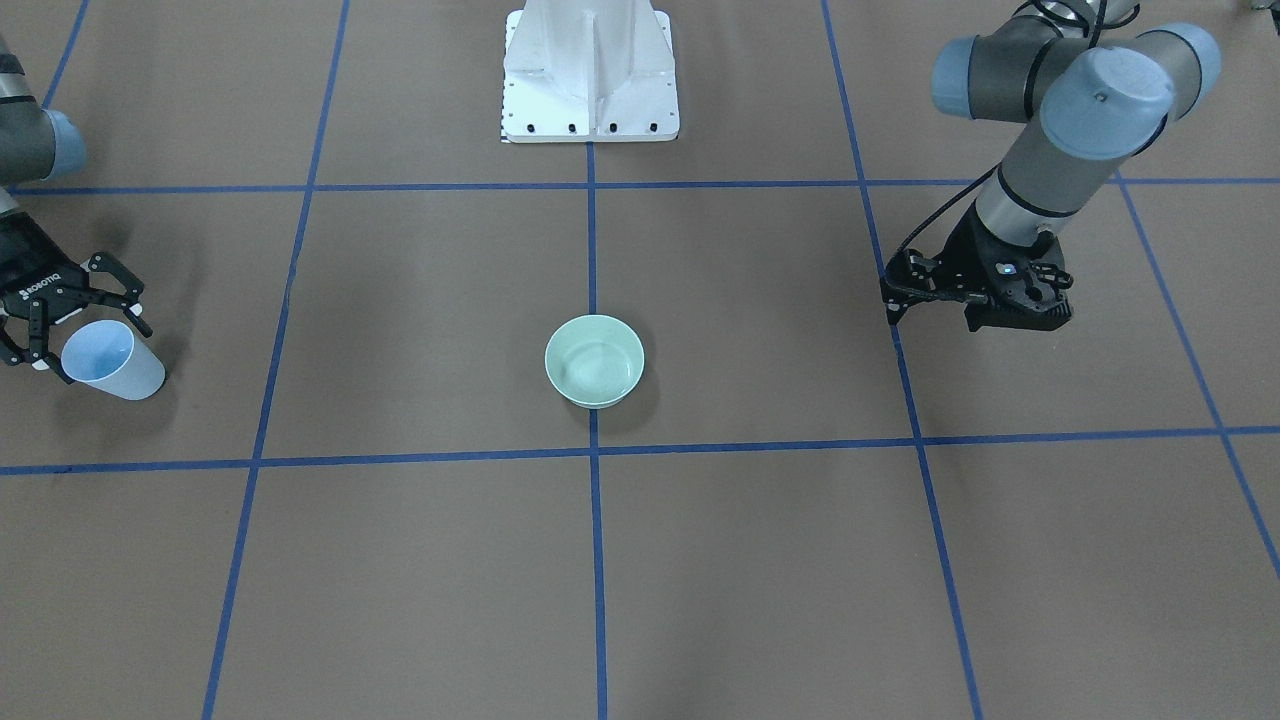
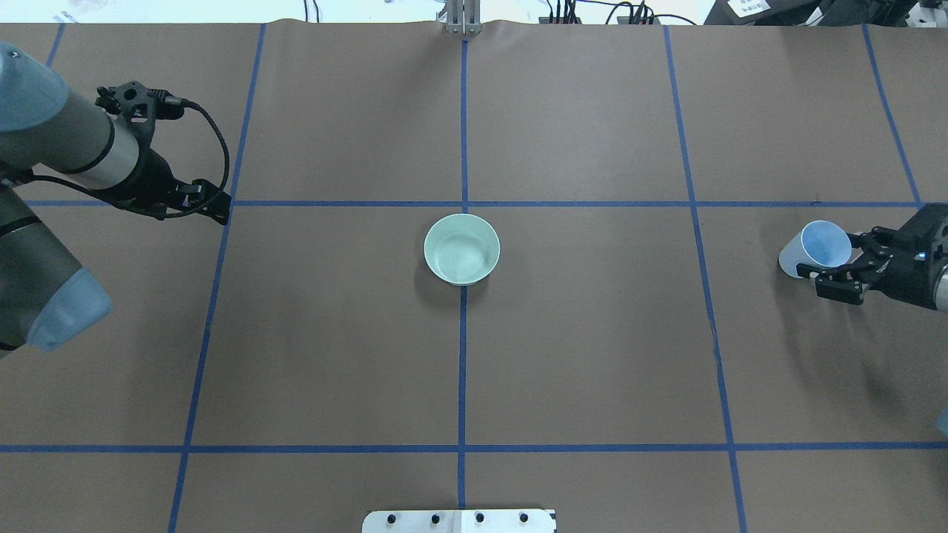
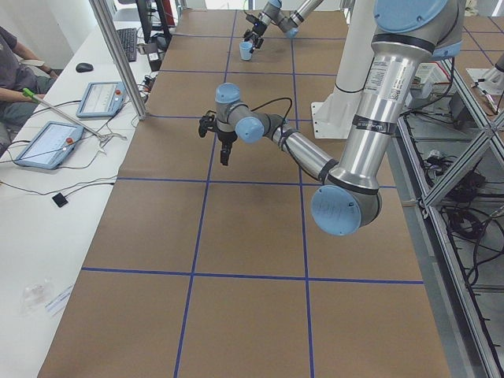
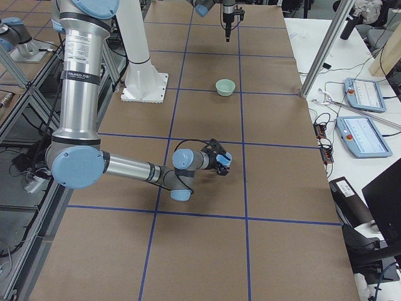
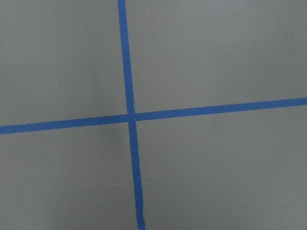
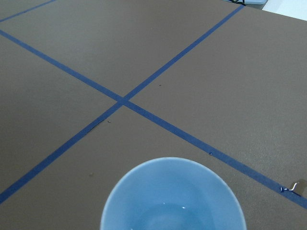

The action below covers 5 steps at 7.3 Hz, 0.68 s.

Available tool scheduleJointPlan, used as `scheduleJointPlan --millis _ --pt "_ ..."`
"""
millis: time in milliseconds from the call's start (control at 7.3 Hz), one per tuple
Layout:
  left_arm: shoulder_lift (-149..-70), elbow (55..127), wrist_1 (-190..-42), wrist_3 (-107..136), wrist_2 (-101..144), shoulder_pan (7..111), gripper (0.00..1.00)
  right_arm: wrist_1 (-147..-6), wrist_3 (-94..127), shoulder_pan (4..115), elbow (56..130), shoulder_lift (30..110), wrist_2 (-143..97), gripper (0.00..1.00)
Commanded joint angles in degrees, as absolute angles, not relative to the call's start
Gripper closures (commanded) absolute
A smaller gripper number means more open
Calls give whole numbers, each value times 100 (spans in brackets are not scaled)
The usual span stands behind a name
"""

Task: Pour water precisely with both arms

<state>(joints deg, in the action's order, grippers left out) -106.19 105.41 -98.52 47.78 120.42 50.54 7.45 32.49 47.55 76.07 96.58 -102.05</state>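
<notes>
While right jaws clasp the blue cup (image 2: 811,248), left jaws wide open, green bowl (image 2: 437,252) between, well apart.

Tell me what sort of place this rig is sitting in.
Probably a robotics lab workcell. It has a brown paper-covered table gridded with blue tape, touchscreen control pendants on a white side desk, and an aluminium frame post at the table's edge.
</notes>
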Motion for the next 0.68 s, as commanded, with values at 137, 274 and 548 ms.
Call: scheduleJointPlan --millis 137,274,548 --pt "-10626 10547 -9853 4781 12041 5054 1 738 3243 4755 7550 9598 -10204 20" --pt "-10617 10547 -9853 4781 12041 5054 1 677 3243 4764 7637 9606 -10230 39" --pt "-10626 10547 -9853 4781 12041 5062 1 258 3261 4755 7978 9493 -10222 58"
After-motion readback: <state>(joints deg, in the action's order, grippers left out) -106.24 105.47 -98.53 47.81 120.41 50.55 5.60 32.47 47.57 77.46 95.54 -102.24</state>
